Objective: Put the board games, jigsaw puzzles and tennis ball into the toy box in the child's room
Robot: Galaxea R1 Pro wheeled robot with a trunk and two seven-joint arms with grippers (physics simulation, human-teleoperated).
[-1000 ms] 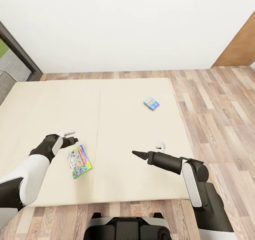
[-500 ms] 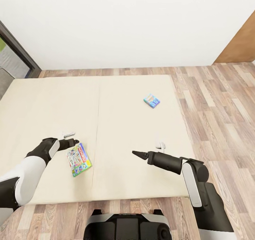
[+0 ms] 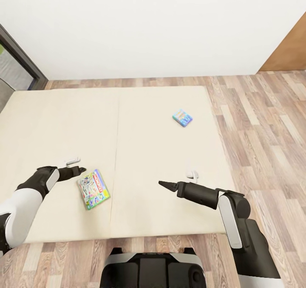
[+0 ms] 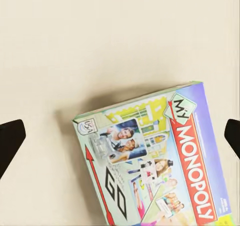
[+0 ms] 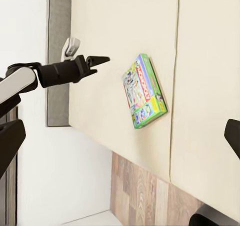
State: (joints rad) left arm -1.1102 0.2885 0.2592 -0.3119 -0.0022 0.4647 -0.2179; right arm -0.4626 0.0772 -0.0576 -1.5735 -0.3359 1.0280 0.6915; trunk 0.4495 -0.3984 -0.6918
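Two board games lie on the bed's (image 3: 148, 152) bare beige mattress. The larger one, a Monopoly box (image 3: 92, 189) with a green edge, sits near the front left. The small blue one (image 3: 182, 117) lies farther back on the right. My left gripper (image 3: 80, 169) hovers just left of the Monopoly box's far corner and is open. In the left wrist view the box (image 4: 155, 161) lies between and below the spread fingertips (image 4: 10, 141). My right gripper (image 3: 162, 183) is open over the mattress, well right of that box. The right wrist view looks across at the Monopoly box (image 5: 144, 91) and the left arm (image 5: 55, 73).
Wood-plank floor (image 3: 263, 122) borders the bed on the right and at the front. A white wall runs behind the bed, with a dark window frame (image 3: 21, 58) at the left and a brown wooden panel (image 3: 293, 50) at the far right.
The head view has shifted, so the bed sits a little higher in the picture. My left gripper has drawn back leftward and now sits beside the Monopoly box. The right arm has not moved.
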